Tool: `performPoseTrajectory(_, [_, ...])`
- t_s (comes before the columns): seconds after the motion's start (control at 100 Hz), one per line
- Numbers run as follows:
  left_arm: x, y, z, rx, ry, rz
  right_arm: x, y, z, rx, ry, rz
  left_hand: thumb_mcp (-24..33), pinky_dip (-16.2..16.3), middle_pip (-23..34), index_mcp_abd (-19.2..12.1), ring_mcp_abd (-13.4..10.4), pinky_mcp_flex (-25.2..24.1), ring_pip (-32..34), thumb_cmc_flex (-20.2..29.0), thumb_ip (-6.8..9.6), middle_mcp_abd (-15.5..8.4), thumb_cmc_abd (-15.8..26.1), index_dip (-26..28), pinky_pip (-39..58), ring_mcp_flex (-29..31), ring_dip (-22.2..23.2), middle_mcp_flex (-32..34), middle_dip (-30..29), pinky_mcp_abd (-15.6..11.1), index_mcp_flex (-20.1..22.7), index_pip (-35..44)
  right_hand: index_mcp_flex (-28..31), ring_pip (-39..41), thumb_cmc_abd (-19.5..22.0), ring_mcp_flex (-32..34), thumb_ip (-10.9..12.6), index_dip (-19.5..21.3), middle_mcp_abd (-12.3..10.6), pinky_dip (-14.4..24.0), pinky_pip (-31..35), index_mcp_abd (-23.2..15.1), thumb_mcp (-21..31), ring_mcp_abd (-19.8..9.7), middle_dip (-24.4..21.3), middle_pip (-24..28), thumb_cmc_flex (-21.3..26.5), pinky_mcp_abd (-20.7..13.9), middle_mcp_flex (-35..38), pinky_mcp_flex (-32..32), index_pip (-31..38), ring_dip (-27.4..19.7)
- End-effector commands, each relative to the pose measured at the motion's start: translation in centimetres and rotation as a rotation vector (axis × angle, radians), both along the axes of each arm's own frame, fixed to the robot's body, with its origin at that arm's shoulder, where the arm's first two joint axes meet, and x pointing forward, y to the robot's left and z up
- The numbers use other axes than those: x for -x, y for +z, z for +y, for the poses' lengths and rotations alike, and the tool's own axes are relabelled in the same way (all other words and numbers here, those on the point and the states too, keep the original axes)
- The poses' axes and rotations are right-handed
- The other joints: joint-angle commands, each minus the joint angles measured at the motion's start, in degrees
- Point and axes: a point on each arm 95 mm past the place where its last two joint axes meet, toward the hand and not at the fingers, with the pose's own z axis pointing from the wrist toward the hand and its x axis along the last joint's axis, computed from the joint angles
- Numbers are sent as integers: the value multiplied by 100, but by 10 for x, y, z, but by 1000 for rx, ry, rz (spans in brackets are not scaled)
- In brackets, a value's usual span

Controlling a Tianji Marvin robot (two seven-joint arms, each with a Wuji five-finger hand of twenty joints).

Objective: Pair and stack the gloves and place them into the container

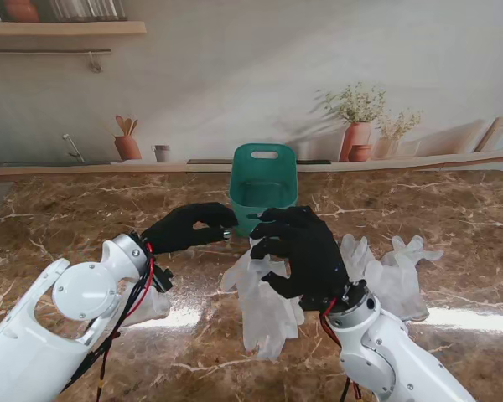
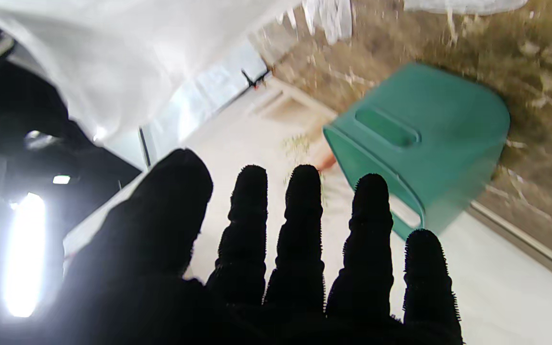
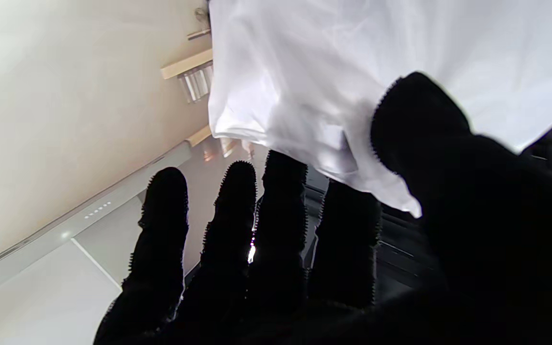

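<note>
- So the right hand is pinching the held gloves, a white translucent bunch. Its wrist view shows the thumb pressed into the sheet against the fingers, and the rest dangles from the hand toward the table.
- The left hand sits just beside the right one. Fingers look spread in its wrist view with nothing between them, so I'd call it empty and loose, though white material hangs close by it.
- The green container stands just past both hands' fingertips, open side up.
- More loose gloves lie flat to the outer side of the right hand, touching each other.
- My read: the hands are still arranging one pair between them, with the other pair not yet done.
- The next move looks like bringing the hands together so the left can grip the bunch. The dangling tail is long and floppy, so it'll probably need enough lift later to clear the container's near wall, or it'll drape over the edge.
</note>
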Motion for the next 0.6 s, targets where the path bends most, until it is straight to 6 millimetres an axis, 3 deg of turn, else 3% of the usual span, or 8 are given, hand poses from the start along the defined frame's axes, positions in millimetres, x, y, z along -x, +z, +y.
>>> performPoseTrajectory(0.0, [10, -4, -3, 20, 12, -3, 0, -8, 0, -1, -37, 39, -302, 118, 80, -238, -127, -35, 149, 87, -138, -20, -139, 317, 388, 24, 161, 13, 19, 82, 142, 213, 34, 0, -109, 230, -55, -59, -34, 176, 110, 148, 203, 84, 143, 92, 43, 54, 116, 54, 155, 175])
performPoseTrajectory(0.1, [19, -3, -3, 27, 25, -50, -1, -12, -1, 4, -93, 78, -622, 109, 92, -330, -79, 79, 239, 14, -157, -35, -375, 301, 608, 274, 207, 348, 31, 257, 814, 350, 15, 39, -136, 416, 8, -80, 80, 223, 232, 332, 228, 247, 247, 150, 95, 152, 260, 140, 234, 241])
performPoseTrajectory(0.2, [28, -3, -7, -1, -7, -60, -2, -14, 2, 7, -168, 105, -1081, -37, -197, -38, -116, 3, 39, -507, 52, -31, -220, -326, 574, 142, 87, 283, -155, 268, 1203, -280, 8, 29, -227, 867, 94, -171, 329, 260, 451, 683, 217, 553, 372, 181, 203, 366, 556, 368, 395, 315])
performPoseTrajectory(0.21, [29, -3, -7, -5, -10, -60, -2, -14, 3, 8, -178, 109, -1493, -47, -206, -16, -124, -2, 22, -347, 106, -28, -142, -551, 569, 124, 66, 252, -215, 268, 1220, -302, 10, 31, -237, 900, 100, -175, 351, 259, 462, 693, 219, 577, 377, 184, 209, 379, 577, 384, 404, 318])
performPoseTrajectory(0.28, [33, -5, -10, -35, -32, -65, -1, -15, 6, -1, -225, 132, -2312, -120, -503, 163, -190, -111, -205, -197, 190, -12, -5, -1138, 354, -129, -58, -42, -437, 224, 1199, -945, -14, 52, -304, 1163, 174, -240, 468, 222, 610, 801, 238, 711, 619, 231, 252, 479, 756, 490, 493, 390])
performPoseTrajectory(0.48, [37, -16, -19, -54, -75, -93, 0, -17, 13, -32, -323, 209, -2374, -224, -959, 525, -425, -214, -820, -638, 211, 9, -336, -2037, -715, -915, -463, -944, -902, -30, 717, -2156, -109, 396, -210, 1510, 262, -224, 551, 177, 979, 799, 131, 876, 1089, 463, 317, 603, 1084, 655, 491, 602])
performPoseTrajectory(0.51, [37, -16, -20, -63, -81, -103, -1, -17, 13, -32, -331, 213, -2311, 97, -948, 535, -445, -194, -859, -715, 222, 1, -419, -2116, -968, -949, -512, -984, -958, -57, 703, -2221, -105, 453, -207, 1528, 267, -225, 567, 162, 1023, 845, 112, 881, 1135, 499, 331, 613, 1103, 662, 496, 631])
performPoseTrajectory(0.59, [39, -18, -23, -76, -97, -112, -1, -17, 15, -24, -370, 225, -2342, 107, -995, 603, -493, -233, -963, -827, 234, 52, -460, -2136, -1237, -1055, -578, -1035, -1002, -129, 640, -2256, -92, 622, -198, 1529, 262, -244, 606, 124, 1142, 879, -2, 878, 1212, 592, 305, 586, 1109, 641, 515, 719])
